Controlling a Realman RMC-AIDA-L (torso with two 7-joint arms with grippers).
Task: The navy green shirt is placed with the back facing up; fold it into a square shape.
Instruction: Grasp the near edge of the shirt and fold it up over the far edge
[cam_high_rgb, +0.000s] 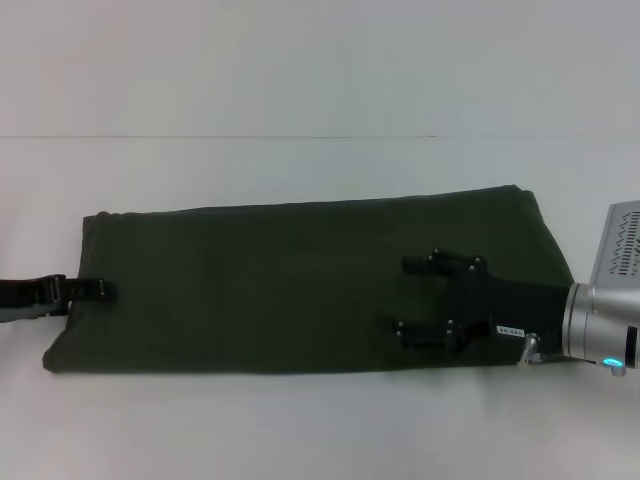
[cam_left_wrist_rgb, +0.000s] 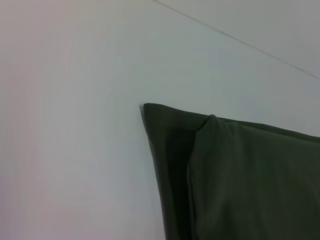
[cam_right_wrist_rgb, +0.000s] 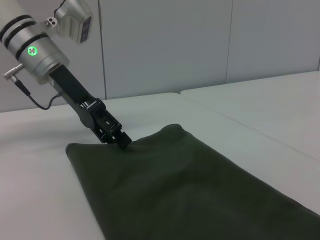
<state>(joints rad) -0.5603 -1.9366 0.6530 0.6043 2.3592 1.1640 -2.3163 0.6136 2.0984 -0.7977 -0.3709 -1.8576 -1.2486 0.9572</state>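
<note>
On the white table (cam_high_rgb: 300, 430) the navy green shirt (cam_high_rgb: 300, 290) lies as a long folded band, plain side up, running across the head view. Right gripper (cam_high_rgb: 420, 300) hovers over the shirt's right end, jaws spread wide, nothing held. Left gripper (cam_high_rgb: 100, 291) sits at the shirt's left short edge, tips touching the cloth; the right wrist view shows its tips (cam_right_wrist_rgb: 123, 141) at the hem, but whether it pinches cloth cannot be told. The left wrist view shows only a shirt corner with layered edges. Judgement: next comes the cross-fold, one end brought over the other to make a square. To do it well, each gripper should catch all layers at the shirt's edge, lift low, keep the long edges aligned, and lay the end flush without dragging the band.
</note>
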